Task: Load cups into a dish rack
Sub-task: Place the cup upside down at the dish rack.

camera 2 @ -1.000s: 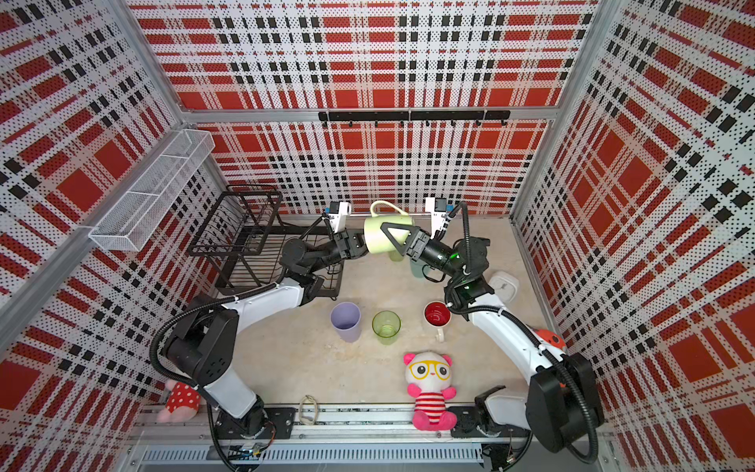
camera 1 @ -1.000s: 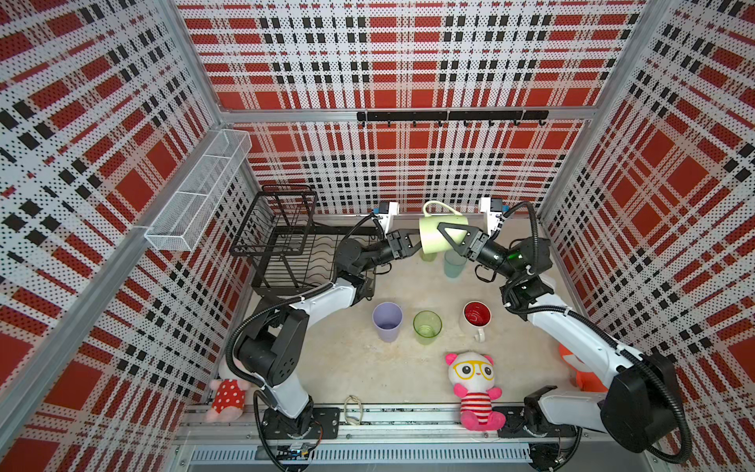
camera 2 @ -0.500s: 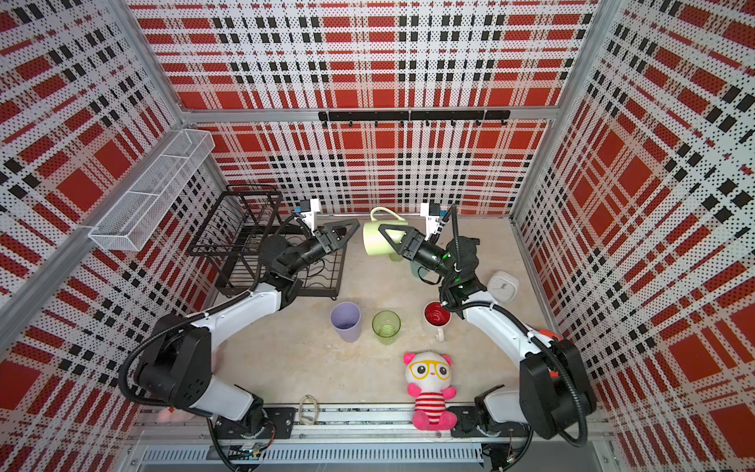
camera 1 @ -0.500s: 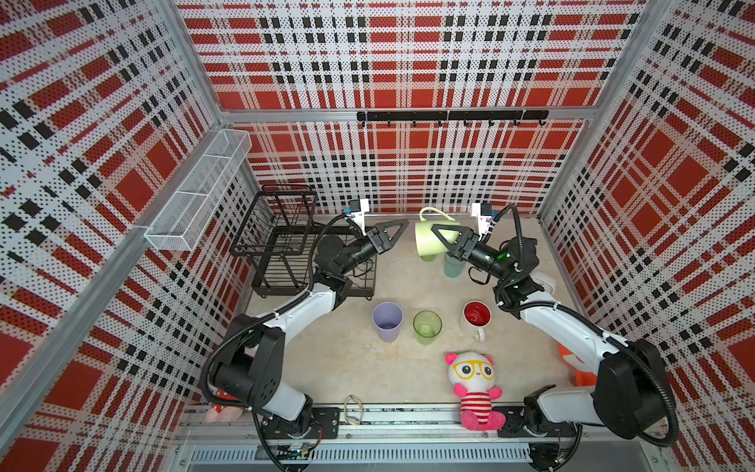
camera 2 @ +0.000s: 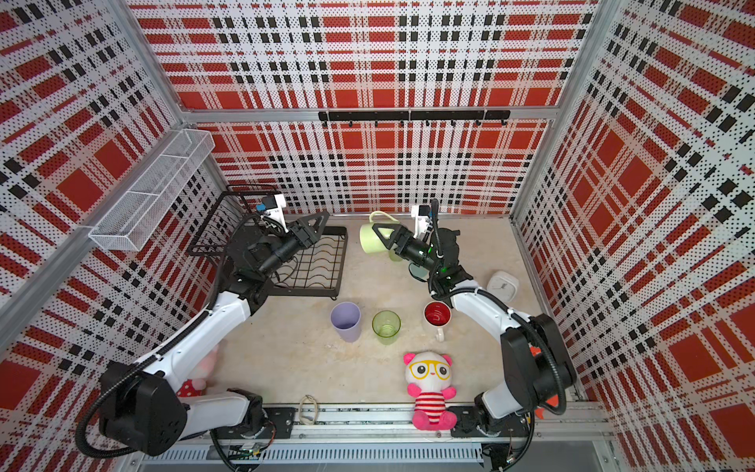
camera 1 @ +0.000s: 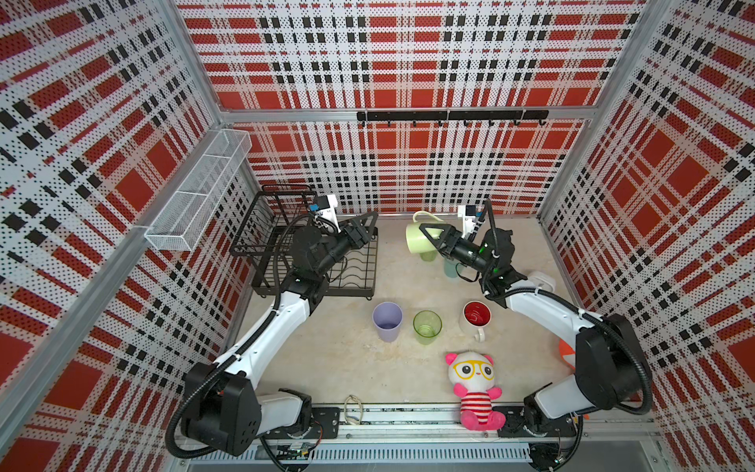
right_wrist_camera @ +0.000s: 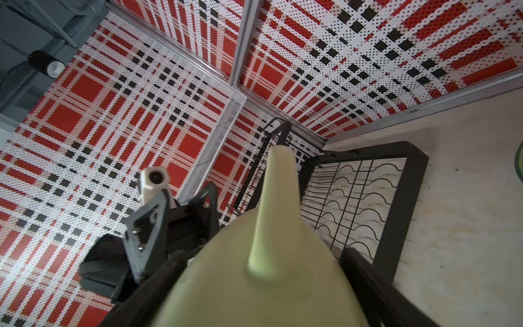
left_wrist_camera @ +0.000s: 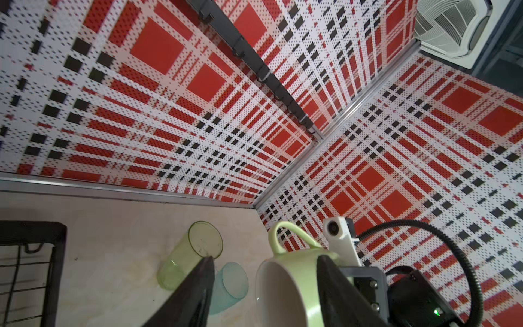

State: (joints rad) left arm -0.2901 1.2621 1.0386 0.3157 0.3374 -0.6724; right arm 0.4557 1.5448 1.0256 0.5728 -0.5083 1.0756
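My right gripper (camera 1: 427, 241) is shut on the pale green mug (camera 1: 413, 241), held on its side in the air at the back middle; the wrist view shows a finger on each side of the mug (right_wrist_camera: 268, 288). The left gripper (camera 1: 369, 224) is open and empty above the black dish rack (camera 1: 359, 282), a short gap left of the mug (left_wrist_camera: 285, 283). Under the mug stand an olive-green tumbler (left_wrist_camera: 186, 254) and a teal tumbler (left_wrist_camera: 229, 286). Further forward stand a lavender cup (camera 1: 387, 321), a bright green tumbler (camera 1: 427, 327) and a white mug with red inside (camera 1: 476, 316).
A panda plush (camera 1: 474, 384) sits at the front. A white clock (camera 2: 502, 286) stands by the right wall. A white mesh basket (camera 1: 200, 196) hangs on the left wall and a hook rail (camera 1: 449, 115) on the back wall. An orange object (camera 1: 566, 355) lies behind the right arm.
The left gripper was at the mug a second ago; it has opened and drawn back left over the rack. The right gripper has kept hold of the mug.
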